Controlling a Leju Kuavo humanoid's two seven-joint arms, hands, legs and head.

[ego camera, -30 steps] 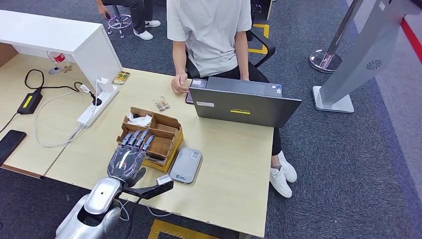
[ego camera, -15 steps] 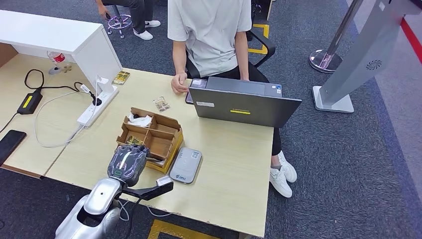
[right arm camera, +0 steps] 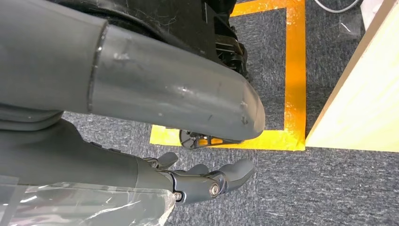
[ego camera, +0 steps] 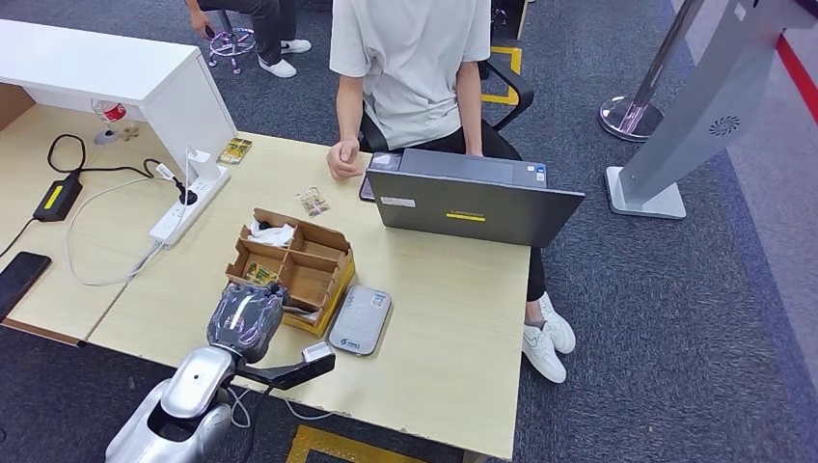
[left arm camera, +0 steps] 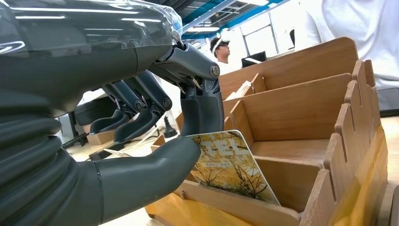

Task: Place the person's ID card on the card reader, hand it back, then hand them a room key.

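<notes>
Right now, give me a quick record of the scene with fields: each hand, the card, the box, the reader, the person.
left hand: pinching a card in the box
card: yellow tree print, standing in a near compartment
box: cardboard, divided, on the table
card reader: grey, beside the box, nothing on it
right hand: hanging over carpet, holding nothing
person: seated behind the laptop

Grey laptop (ego camera: 473, 204) sits open at the desk's (ego camera: 453, 328) far edge, lid back toward the camera. Small snack packet (ego camera: 313, 201) lies just left of it. White power strip (ego camera: 189, 200) lies near the white raised counter (ego camera: 106, 68), cable looping to a black power adapter (ego camera: 58, 197) near the left edge. Black phone (ego camera: 19, 278) at the near left edge. Plastic bottle (ego camera: 111, 118) stands by the counter. Grey kiosk stand (ego camera: 690, 125) on carpet, right.
</notes>
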